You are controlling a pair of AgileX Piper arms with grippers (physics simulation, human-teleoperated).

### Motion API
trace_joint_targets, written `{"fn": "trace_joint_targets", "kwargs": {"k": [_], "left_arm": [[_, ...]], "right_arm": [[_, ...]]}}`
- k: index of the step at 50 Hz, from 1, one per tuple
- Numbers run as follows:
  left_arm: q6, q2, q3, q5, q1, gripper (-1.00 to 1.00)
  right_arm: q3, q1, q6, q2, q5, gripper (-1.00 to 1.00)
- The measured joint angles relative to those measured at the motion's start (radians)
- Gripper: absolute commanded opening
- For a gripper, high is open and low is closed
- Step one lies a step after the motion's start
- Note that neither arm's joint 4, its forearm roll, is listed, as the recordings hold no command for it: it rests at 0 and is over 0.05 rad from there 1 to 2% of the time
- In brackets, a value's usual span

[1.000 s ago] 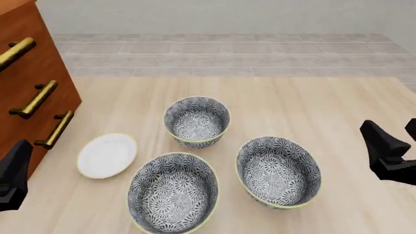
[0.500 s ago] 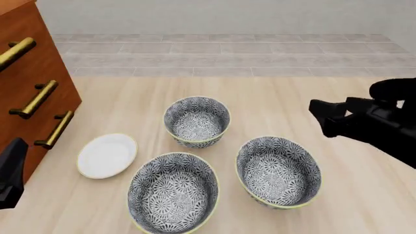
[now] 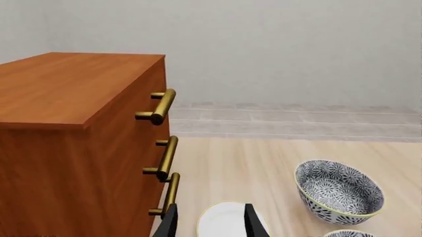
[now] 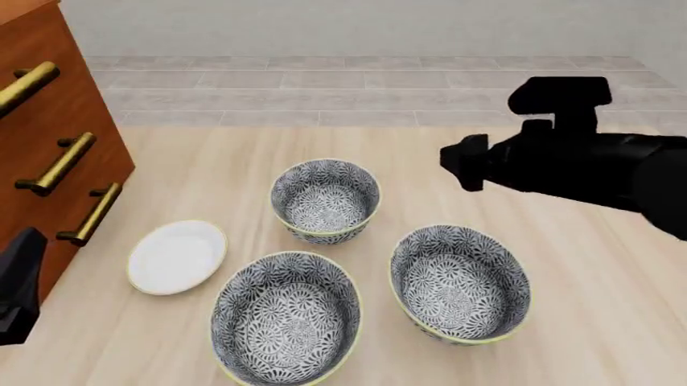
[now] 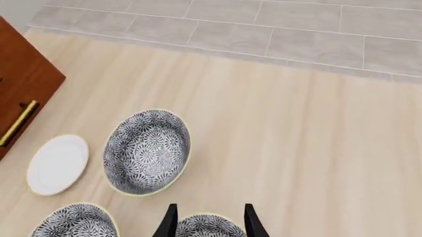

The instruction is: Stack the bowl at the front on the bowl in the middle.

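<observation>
A: what changed? The right arm (image 4: 580, 165) swung in over the table (image 4: 483, 161); its pincer (image 5: 207, 219) is spread, empty, above the right bowl (image 4: 459, 283).

B: Front bowl (image 4: 285, 317) and middle bowl (image 4: 325, 199) didn't budge. Left pincer (image 3: 209, 222) spread too, low by the plate (image 4: 177, 256).

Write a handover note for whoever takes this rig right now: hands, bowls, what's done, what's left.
Left hand: open, empty, low beside the orange-brown wooden drawer cabinet.
Right hand: open, empty, in the air above the bowls.
Deep grey-and-white floral bowl at the front: on the pale wooden table, nearest the arms, untouched.
Matching floral bowl in the middle: to its right, slightly further back, empty.
Done: nothing stacked.
Left: grasp the front bowl, lift it, set it into the middle bowl.
</observation>
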Motion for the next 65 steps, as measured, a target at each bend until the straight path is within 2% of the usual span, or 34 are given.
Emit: {"fn": "trace_joint_targets", "kwargs": {"k": [11,37,65], "left_arm": [[-0.004,0.011,0.0,-0.01,0.0,1.0],[-0.011,0.056,0.001,-0.048,0.005,1.0],[-0.016,0.098,0.0,-0.085,0.01,1.0]], "right_arm": [[-0.101,0.019,0.003,0.091,0.047,1.0],[-0.319,0.023,-0.004,0.388,0.078,1.0],[-0.435,0.031,-0.005,0.576,0.054,1.0]]}}
